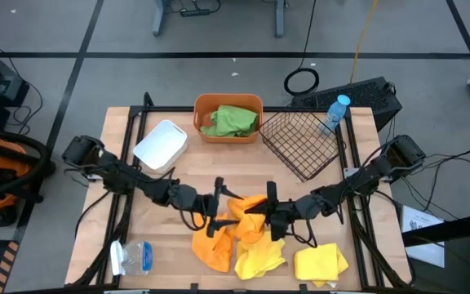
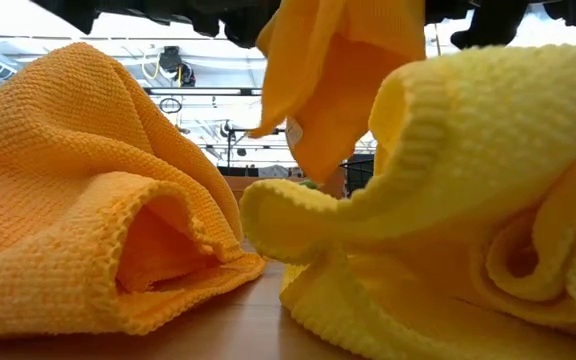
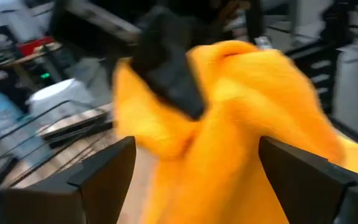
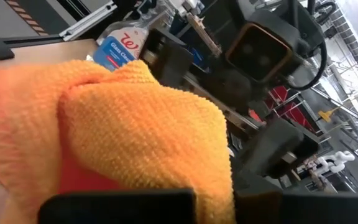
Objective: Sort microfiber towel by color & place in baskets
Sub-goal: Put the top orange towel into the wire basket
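Orange cloth hangs lifted above the middle of the wooden bench (image 1: 178,175), an orange towel (image 1: 250,211) pinched by the right gripper (image 1: 269,214), whose fingers are closed on its edge. The left gripper (image 1: 219,208) faces it from the other side with its fingers (image 3: 104,171) spread wide, the towel just in front of them. Taking the orange tub (image 1: 228,118) at the bench's far edge as landmark: the held towel is well in front of it, toward the near edge. A green towel (image 1: 232,122) lies inside the tub. The white tub (image 1: 161,144) sits just left of it and the black wire basket (image 1: 301,143) just right of it, tilted. A clear bottle with a blue cap (image 1: 334,113) stands beyond the basket. Farther in front of the tub, near the bench's front edge, lie a second orange towel (image 1: 211,250), a crumpled yellow towel (image 1: 259,256) close beside it, and a folded yellow towel (image 1: 320,264) apart to the right.
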Available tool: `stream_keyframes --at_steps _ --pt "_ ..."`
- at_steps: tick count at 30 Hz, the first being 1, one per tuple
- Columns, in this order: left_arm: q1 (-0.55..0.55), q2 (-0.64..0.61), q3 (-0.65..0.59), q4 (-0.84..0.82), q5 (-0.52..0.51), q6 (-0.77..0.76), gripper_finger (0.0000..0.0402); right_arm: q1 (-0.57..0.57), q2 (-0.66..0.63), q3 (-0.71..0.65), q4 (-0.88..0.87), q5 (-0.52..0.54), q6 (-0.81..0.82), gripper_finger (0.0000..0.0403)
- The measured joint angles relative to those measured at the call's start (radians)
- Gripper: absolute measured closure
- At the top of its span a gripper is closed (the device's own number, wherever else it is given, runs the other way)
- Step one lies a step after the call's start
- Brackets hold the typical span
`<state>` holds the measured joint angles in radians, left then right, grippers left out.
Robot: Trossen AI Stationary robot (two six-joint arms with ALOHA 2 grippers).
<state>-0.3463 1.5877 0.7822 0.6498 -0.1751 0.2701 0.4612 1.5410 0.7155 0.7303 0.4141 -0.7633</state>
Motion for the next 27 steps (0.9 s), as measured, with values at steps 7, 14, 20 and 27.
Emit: stream_keyframes --at_steps 7,14,20,27 --pt "0.001 0.012 0.000 -0.005 0.025 -0.002 0.0068 -0.011 0.000 0.000 0.008 -0.001 -0.004 0.0399" --pt "0.012 0.012 0.000 -0.012 0.022 -0.002 0.0143 -0.011 0.000 0.000 0.031 -0.001 -0.005 0.0399" --pt "0.012 0.012 0.000 -0.014 0.066 0.003 0.0236 -0.010 0.000 0.000 0.030 0.001 0.001 0.0399" --pt "0.019 0.012 0.000 -0.015 0.066 0.053 0.0388 -0.010 0.000 0.000 0.045 0.004 0.052 0.0365"
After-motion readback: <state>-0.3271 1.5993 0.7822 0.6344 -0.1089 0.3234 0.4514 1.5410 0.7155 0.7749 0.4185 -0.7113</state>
